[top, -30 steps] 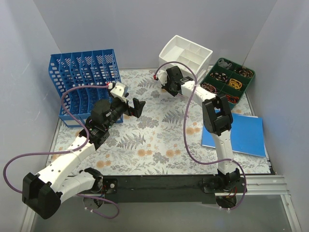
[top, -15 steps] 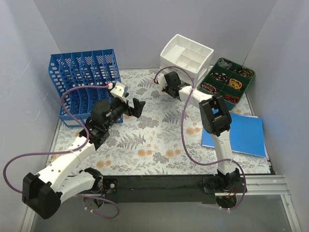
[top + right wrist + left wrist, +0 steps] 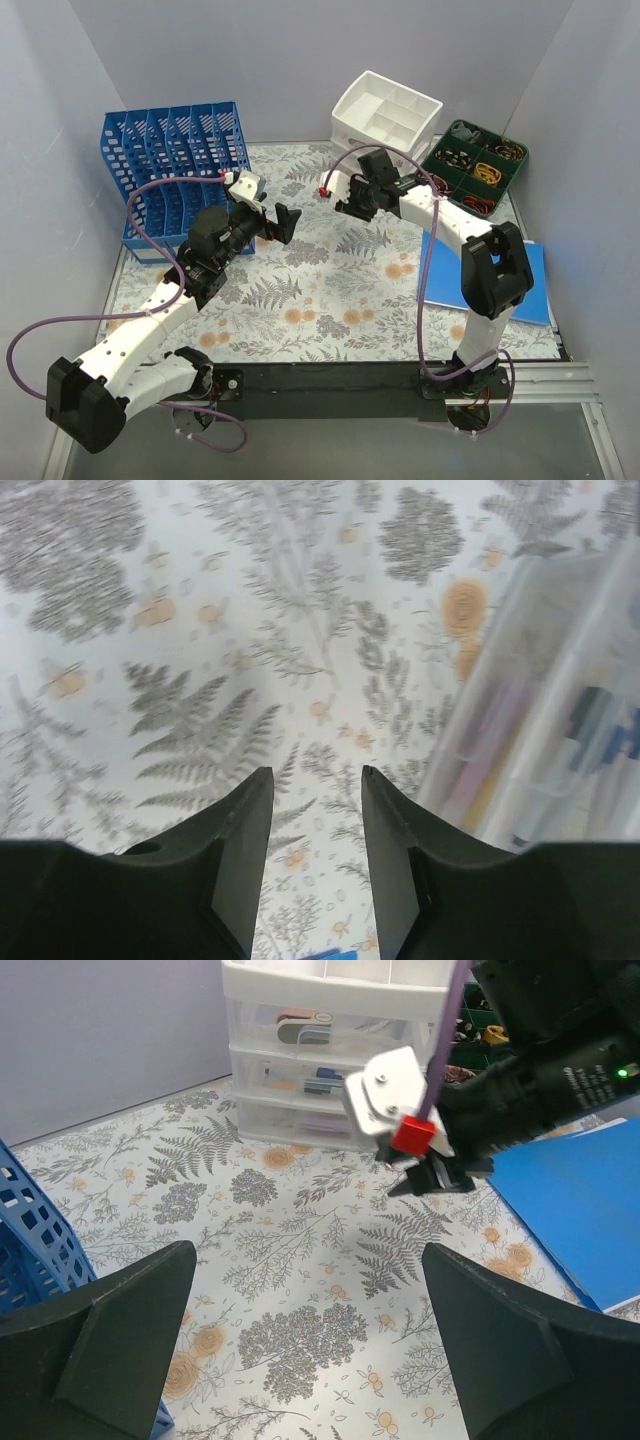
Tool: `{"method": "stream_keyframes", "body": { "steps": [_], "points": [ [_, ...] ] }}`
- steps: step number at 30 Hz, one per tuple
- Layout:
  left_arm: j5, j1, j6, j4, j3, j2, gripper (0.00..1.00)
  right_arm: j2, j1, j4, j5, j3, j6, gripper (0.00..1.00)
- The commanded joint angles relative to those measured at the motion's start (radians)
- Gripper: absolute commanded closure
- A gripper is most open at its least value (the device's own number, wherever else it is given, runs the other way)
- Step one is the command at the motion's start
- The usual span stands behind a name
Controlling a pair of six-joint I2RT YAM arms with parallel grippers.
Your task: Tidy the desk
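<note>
Hovering low and empty: right gripper [image 3: 315, 780], jaws parted by a narrow slot only, nothing between them, fern print visible through the gap. Placed over the far middle of the desk [image 3: 320, 290], aimed toward 8 o'clock, with the white drawer unit [image 3: 385, 115] just behind at 1 o'clock.

Held raised and empty: left gripper [image 3: 308, 1255], spread wide, nothing grasped. Placed at about 10 o'clock of centre, pointed toward 2 o'clock and facing the right gripper, apart from it.

Step in hand, by judgement: searching or approaching, with no item taken up by either side. Next move, by judgement: settling on a target, widening the right jaws, then descending. Likeliest candidate is the blue notebook [image 3: 520, 280], lying flat at 4 o'clock and partly under the right arm. Awkward to lift unless slid toward an edge or caught by a corner.

Desk, as found:
- Large flat rectangle filling the floor of the enclosure.
- Pale cloth-like print of grey ferns and small orange flowers.
- Black rail [image 3: 330, 385] along the 6 o'clock edge, both arm bases on it.
- Middle area showing bare print.

Around the margins:
- Blue slotted rack [image 3: 175, 170] at 10 o'clock.
- Green compartment tray [image 3: 475, 165] of small coloured items at 2 o'clock.
</note>
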State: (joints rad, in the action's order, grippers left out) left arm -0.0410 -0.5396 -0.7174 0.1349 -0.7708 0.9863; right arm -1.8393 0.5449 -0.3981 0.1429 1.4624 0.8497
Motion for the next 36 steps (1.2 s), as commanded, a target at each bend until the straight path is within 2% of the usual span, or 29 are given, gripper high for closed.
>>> {"method": "stream_keyframes", "body": {
  "steps": [1,12,16,22,32,36],
  "points": [
    [0.004,0.003,0.01,-0.001,0.01,-0.018,0.02,0.074,-0.003,-0.154,0.181,-0.101,0.113,0.5],
    [-0.007,0.003,0.007,-0.001,0.008,-0.023,0.02,0.419,-0.031,-0.271,0.146,-0.456,0.25,0.47],
    [-0.01,0.003,0.004,-0.001,0.008,-0.02,0.02,0.524,-0.045,-0.307,0.072,-0.563,0.262,0.44],
    [-0.013,0.003,0.003,-0.004,0.007,-0.018,0.02,0.698,-0.128,-0.352,-0.017,-0.697,0.298,0.41],
    [-0.016,0.003,-0.001,-0.004,0.007,-0.012,0.02,0.827,-0.328,-0.366,-0.078,-0.878,0.42,0.39],
    [-0.019,0.004,-0.002,-0.004,0.007,-0.009,0.02,0.833,-0.356,-0.344,-0.072,-0.928,0.43,0.39]
  ]
}}
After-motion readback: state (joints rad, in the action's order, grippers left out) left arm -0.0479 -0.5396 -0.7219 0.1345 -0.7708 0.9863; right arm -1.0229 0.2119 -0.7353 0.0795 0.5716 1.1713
